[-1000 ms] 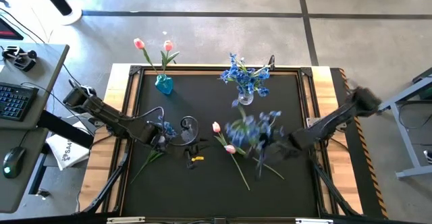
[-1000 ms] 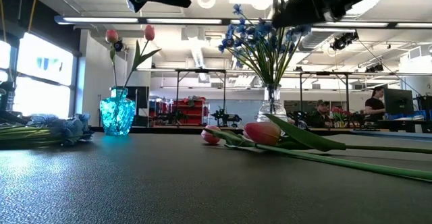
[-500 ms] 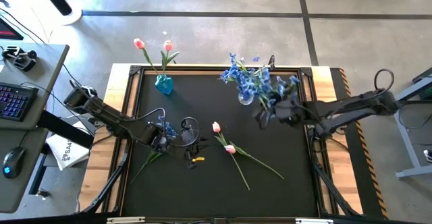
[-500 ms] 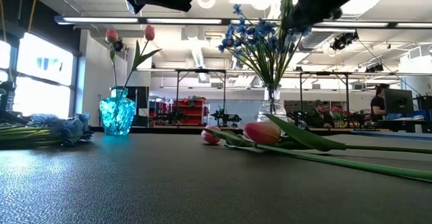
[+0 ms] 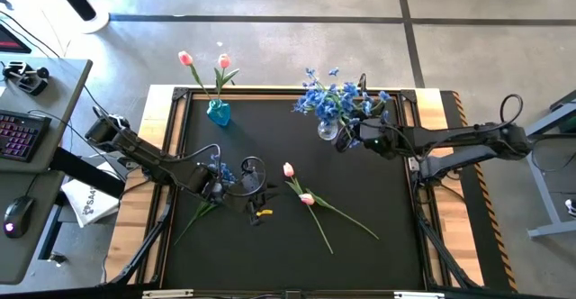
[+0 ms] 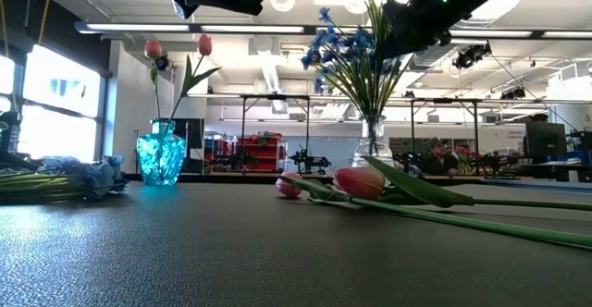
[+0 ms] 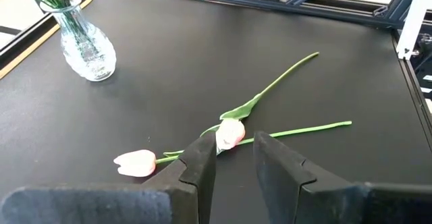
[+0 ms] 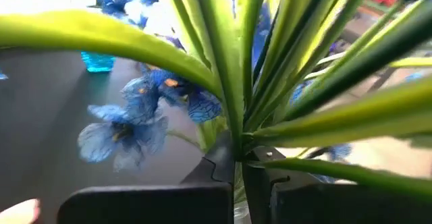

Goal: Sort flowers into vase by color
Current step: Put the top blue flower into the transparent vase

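Right arm: reached in from the tabletop's right edge, stretched nearly level toward the clear vase at the rear.
Right hand: clamped tight on the green stems of a blue bunch, held just beside and above the clear vase; the low view suggested the stems stood at the vase mouth, though whether they had entered it could not be told.
Left arm: extended from the left edge, low over the mat.
Left hand: fingers narrowly parted, holding nothing, hovering near two pink tulips lying crossed mid-table.
Second blue bunch: lay beside the left arm.
Blue vase: rear left, holding two upright pink tulips.
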You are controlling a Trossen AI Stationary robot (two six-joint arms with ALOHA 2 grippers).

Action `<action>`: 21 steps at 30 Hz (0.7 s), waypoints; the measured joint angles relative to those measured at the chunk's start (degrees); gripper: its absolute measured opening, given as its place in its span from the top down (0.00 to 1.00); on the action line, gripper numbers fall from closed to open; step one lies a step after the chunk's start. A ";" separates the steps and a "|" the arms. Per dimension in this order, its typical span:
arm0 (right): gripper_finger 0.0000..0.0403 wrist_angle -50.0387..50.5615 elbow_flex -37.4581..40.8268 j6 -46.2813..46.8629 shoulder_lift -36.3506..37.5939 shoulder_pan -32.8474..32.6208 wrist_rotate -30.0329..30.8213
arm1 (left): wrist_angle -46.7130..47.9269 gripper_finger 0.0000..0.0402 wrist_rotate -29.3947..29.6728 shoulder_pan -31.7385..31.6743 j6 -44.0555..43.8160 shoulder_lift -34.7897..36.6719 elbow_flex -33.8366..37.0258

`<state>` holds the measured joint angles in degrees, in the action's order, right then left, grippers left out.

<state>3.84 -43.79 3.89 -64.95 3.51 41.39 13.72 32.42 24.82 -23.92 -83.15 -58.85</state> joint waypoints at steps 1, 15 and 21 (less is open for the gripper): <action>1.00 0.15 0.00 0.48 0.00 0.20 -1.01 | -0.07 0.78 0.00 0.00 0.02 0.00 0.00; 0.98 7.41 0.00 9.38 -0.19 7.31 -9.85 | -0.35 0.78 -0.02 0.02 -0.02 0.00 0.00; 0.98 7.53 0.00 9.34 -2.95 7.90 -10.17 | -0.44 0.78 -0.04 0.02 -0.02 0.00 0.00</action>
<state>11.38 -43.79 13.23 -67.89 11.42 31.22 13.27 32.38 24.84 -23.94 -83.15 -58.85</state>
